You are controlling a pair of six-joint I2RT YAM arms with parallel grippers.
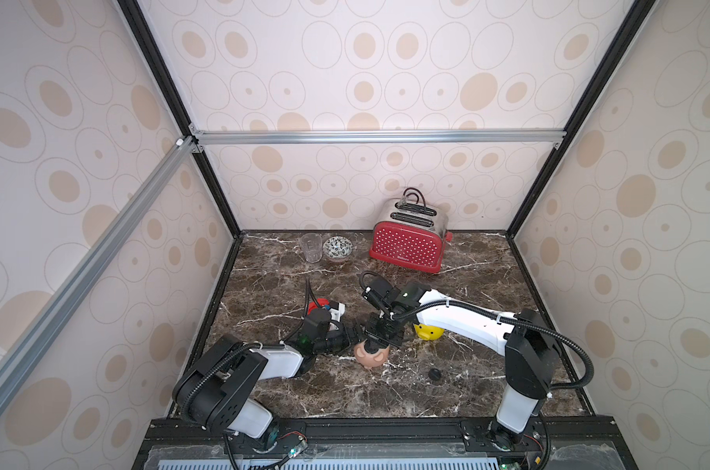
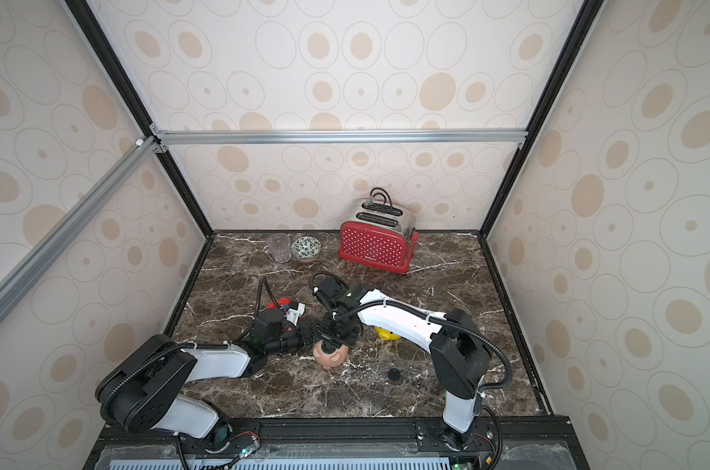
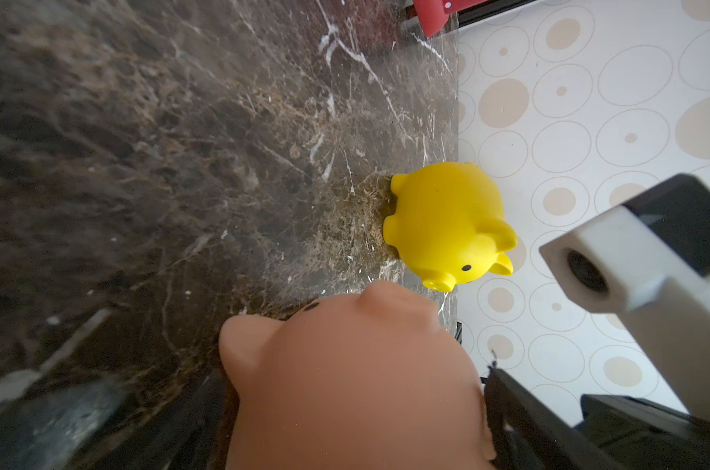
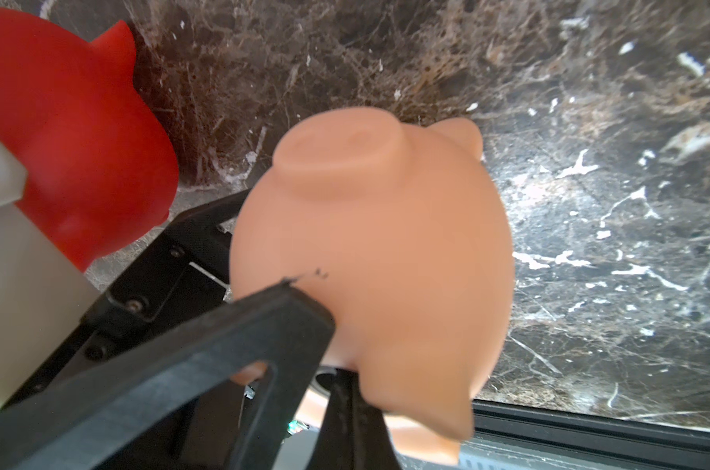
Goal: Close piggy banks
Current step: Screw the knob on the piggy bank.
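Base: dark brown marble-look tabletop (image 1: pixel 487 280). A red white-dotted metal toaster (image 1: pixel 406 246) sits at the back and plays no part here.

Step in hand, as I read it: plugging the belly of the pale pink rounded plastic piggy bank (image 1: pixel 370 360). It lies mid-table toward the front, tipped off its feet, belly turned up to the right gripper (image 1: pixel 372 346). That gripper's fingers are together, tips down at the belly. A dark round bit shows there in the right wrist view; plug or bare hole, cannot tell, nor whether anything is pinched.

The left gripper (image 1: pixel 356 334) comes in from the side, jaws wide apart with the pink pig between them, one over its upturned belly side, the other low by the table. Pressing or just clear, cannot tell.

Doing it well:
- Brace the pig with the left jaws; a round body like this probably rolls under a push.
- Press straight along the hole's axis, centred; an off-centre push likely cocks the plug.
- Check it sits flush all round, then lift straight out.

The red rounded plastic piggy bank (image 4: pixel 81 142) is near the pink one, not touching. The yellow rounded plastic piggy bank (image 3: pixel 447 224) stands on its feet nearby, partly under the right arm in both top views. A small black round stopper (image 1: pixel 435 373) lies loose toward the front, apart from all pigs; probably for another pig.
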